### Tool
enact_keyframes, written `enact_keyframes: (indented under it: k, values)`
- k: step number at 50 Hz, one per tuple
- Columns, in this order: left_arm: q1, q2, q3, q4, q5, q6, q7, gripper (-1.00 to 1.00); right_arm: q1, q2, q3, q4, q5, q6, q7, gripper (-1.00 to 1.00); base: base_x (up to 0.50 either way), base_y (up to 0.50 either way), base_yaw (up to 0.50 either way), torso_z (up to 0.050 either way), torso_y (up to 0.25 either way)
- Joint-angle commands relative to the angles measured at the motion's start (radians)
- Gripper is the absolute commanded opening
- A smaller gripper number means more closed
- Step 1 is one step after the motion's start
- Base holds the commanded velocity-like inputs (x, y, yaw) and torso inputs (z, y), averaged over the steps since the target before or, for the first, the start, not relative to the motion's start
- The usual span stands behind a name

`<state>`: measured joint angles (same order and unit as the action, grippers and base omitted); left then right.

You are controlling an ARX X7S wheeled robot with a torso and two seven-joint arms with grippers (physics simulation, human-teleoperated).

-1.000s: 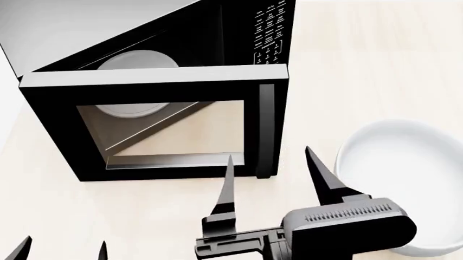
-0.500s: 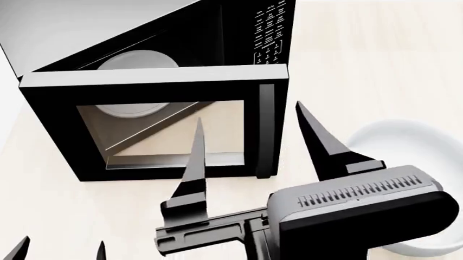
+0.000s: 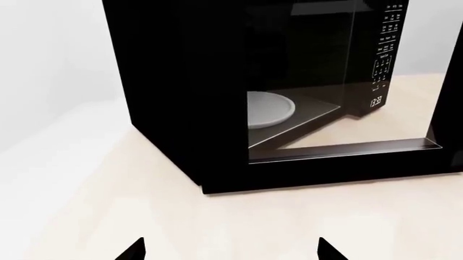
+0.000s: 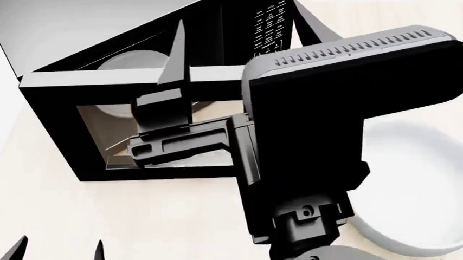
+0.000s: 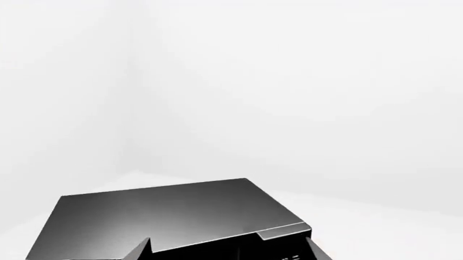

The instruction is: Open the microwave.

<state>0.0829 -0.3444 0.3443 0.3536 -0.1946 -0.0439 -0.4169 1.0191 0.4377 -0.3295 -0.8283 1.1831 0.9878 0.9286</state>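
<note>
A black microwave sits at the table's far left, its rigid, hinged door swung open. The right end effector, fingers spread and empty, hovers above. Best grip: the door's free edge.

microwave | keypad: white lettering, illegible | clock display: digits, possibly "13:33"

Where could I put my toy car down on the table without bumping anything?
Bare tabletop lies in front of the open microwave door, between it and the left gripper. Another bare strip runs beyond the white bowl, beside the microwave. The middle is crowded: the right gripper fills it.
</note>
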Motion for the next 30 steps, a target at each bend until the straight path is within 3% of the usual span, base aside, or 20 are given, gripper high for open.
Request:
enact_keyframes:
  k: [1, 17, 30]
  values:
    - [0.001, -0.005, -0.001, 0.007, -0.008, -0.002, -0.002, 1.00, 0.149, -0.028, -0.010, 0.120, 0.036, 0.054, 0.010, 1.00, 0.00, 0.00, 0.00, 0.000, 0.000]
    - [0.007, -0.012, -0.006, 0.016, -0.018, 0.000, -0.008, 1.00, 0.281, -0.080, -0.107, 0.465, -0.056, 0.093, -0.104, 1.00, 0.00, 0.00, 0.00, 0.000, 0.000]
    - [0.007, -0.015, -0.003, 0.018, -0.022, 0.001, -0.009, 1.00, 0.378, -0.126, -0.180, 0.641, -0.051, 0.211, -0.091, 1.00, 0.00, 0.00, 0.00, 0.000, 0.000]
